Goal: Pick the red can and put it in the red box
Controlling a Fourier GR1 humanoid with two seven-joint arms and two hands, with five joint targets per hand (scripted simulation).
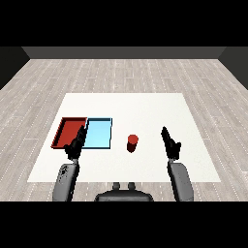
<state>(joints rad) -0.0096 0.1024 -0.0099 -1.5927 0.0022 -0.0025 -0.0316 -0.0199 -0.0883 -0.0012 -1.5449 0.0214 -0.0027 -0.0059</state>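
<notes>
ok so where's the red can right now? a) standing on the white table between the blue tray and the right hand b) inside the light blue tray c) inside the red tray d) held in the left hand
a: the red can stands upright on the bare table, right of the light blue tray and left of the right hand, touching neither.

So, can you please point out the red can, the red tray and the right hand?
red can (132, 143), head view, on its side wall
red tray (69, 130), head view, on its bare floor
right hand (170, 142), head view, on the palm
</notes>
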